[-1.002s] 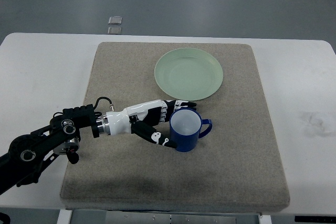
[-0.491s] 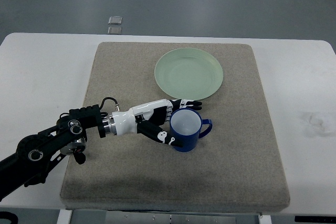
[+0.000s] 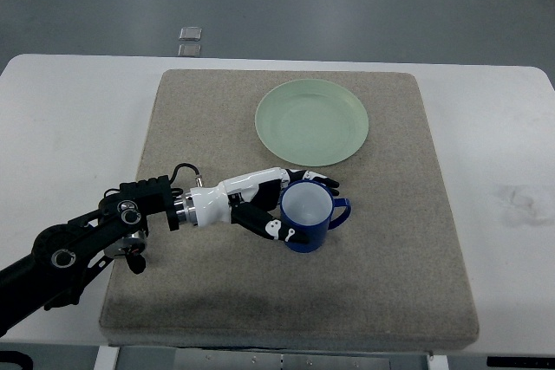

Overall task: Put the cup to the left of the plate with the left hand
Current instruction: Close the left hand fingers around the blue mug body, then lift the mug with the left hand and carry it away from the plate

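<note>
A white desk (image 3: 61, 119) carries a grey-brown mat (image 3: 408, 240) that covers most of its middle. The blue cup (image 3: 305, 217) stands upright on the mat, mouth up, just below the pale green plate (image 3: 312, 120), at about 6 o'clock from it and apart from its rim. Bare mat lies open at 9 o'clock from the plate, all the way to the mat's left edge, and more lies open at 3 o'clock from the cup toward the right edge.

The left hand (image 3: 260, 199) reaches in from 8 o'clock, and its fingers (image 3: 308, 178) curl round the cup's wall from the left, the thumb on the near side, the others over the far rim. Compared with a second ago, the arm has pushed further in and the fingers have wrapped further round the cup, which has not shifted.

The cup's long axis stands vertical, and its handle (image 3: 341, 211) points to 3 o'clock, away from the hand.
</note>
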